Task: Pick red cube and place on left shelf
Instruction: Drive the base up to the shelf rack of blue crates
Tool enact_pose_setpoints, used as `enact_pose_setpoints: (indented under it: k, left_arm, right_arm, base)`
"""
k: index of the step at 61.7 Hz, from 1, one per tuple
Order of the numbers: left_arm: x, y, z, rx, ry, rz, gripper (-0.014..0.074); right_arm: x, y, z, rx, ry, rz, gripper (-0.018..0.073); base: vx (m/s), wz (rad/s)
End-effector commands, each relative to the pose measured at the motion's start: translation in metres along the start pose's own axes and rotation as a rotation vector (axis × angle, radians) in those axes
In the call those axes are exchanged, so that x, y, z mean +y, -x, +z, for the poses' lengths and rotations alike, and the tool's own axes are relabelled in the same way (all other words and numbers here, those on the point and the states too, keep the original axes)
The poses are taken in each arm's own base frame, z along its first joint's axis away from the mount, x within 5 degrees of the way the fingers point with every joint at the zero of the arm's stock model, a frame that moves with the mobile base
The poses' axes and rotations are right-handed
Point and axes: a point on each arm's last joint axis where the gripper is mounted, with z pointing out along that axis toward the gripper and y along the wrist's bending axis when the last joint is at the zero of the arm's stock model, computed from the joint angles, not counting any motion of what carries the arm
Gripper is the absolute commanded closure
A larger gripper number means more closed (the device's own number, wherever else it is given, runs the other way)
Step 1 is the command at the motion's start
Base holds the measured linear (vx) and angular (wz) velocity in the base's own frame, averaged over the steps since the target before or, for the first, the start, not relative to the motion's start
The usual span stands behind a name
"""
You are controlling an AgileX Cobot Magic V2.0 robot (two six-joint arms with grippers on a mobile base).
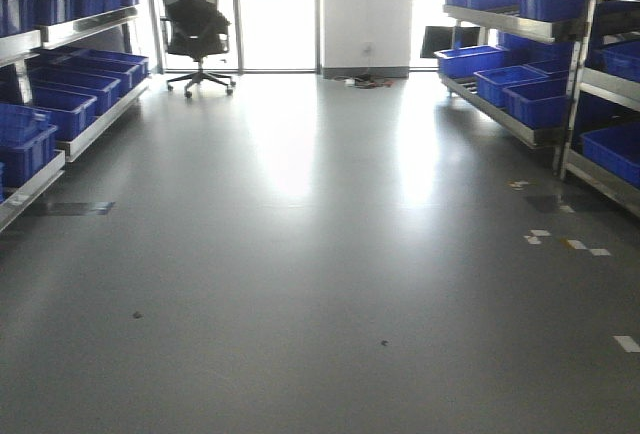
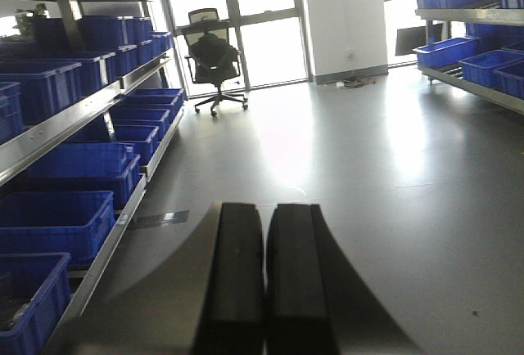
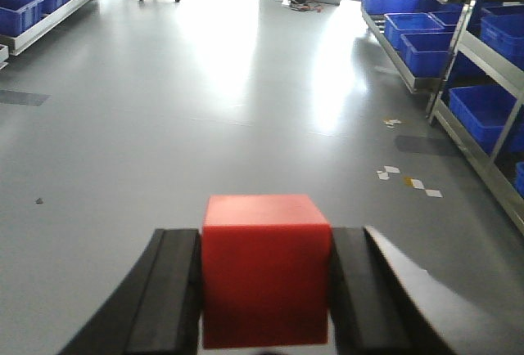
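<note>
Right now the right claw (image 3: pixel 266 289) squeezes the red cube (image 3: pixel 266 267) tight between its pads. The left shelf (image 2: pixel 57 126) stands off to the left, so the cube must go that way. The left claw (image 2: pixel 264 281) is pinched together, holding nothing.

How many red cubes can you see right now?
1: the red cube, clamped in the right hand. More could be hidden inside the blue crates.
</note>
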Motion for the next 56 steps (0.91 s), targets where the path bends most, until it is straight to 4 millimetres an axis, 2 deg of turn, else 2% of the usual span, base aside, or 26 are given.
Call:
enact_pose_setpoints:
  k: [1,24,56]
  left_arm:
    - [-0.0001,0.0004,0.0009,-0.062,0.004,-0.005,0.0491]
    - [-0.0001,0.0004,0.0009,-0.062,0.004,-0.005,0.0491]
    - [-0.0001,0.0004,0.0009,-0.062,0.004,-0.005,0.0491]
  right_arm:
    - [-0.0012,0.0182,-0.0031,-0.117,-0.008,-0.01,0.05]
    - [-0.0011,0.0175,-0.0009,-0.105,-0.007,-0.01,0.05]
    - [-0.0012,0.0172,-0.0014,-0.102,-0.008,-0.01,0.05]
  base:
    - [-0.05,0.3]
    - [0.0,0.15]
    - [0.2,0.03]
